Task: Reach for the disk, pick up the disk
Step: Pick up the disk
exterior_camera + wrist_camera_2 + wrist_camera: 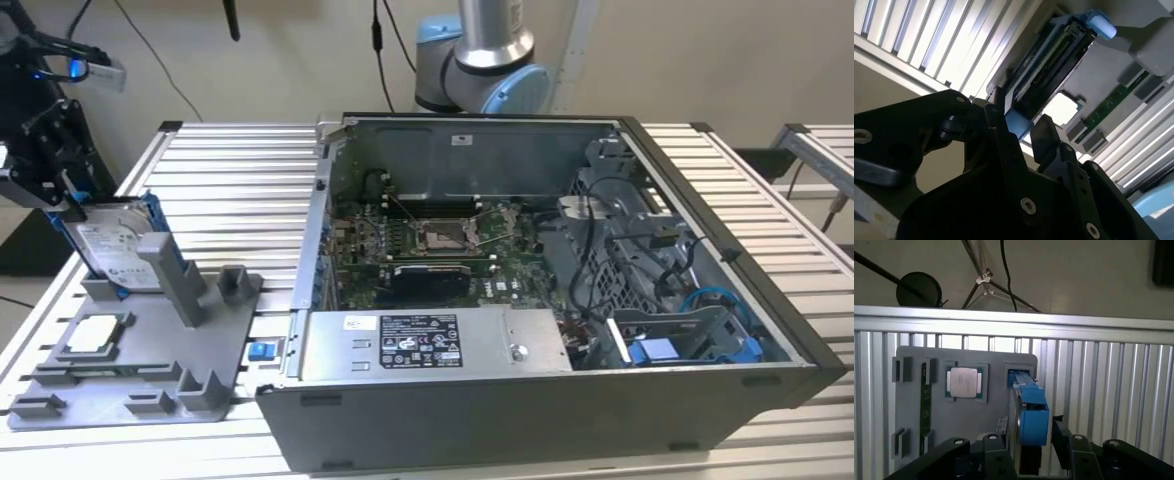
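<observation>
Gripper [1029,426], unclenched, straddles the disk [107,245] standing on edge, long axis near upright.

Disk [1031,412], blue-framed, on edge in grey holder plate [994,372]; end effector [1030,434] fingers [1060,429] spread either side. Chip [964,382], green memory stick [925,405] alongside. Slatted table [1104,380].

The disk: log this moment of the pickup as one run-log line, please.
phase: reach | end effector: open, straddling upper end of blue-framed silver metal disk | disk: upright in grey plastic fixture slot, not lifted
</observation>
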`<action>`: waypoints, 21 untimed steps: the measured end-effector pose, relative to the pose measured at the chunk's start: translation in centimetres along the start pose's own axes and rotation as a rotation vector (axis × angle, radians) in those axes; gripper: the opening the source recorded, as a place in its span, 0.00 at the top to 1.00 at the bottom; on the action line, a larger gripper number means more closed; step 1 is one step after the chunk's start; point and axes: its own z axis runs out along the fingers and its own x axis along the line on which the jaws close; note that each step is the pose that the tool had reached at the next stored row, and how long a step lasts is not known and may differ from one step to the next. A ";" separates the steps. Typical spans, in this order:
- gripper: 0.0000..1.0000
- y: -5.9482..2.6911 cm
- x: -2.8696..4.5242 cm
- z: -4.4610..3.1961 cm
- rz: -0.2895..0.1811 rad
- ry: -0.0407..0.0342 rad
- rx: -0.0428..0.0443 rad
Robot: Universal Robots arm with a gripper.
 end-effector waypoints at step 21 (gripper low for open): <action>0.00 0.24 -0.36 3.83 0.028 -0.0011 0.0011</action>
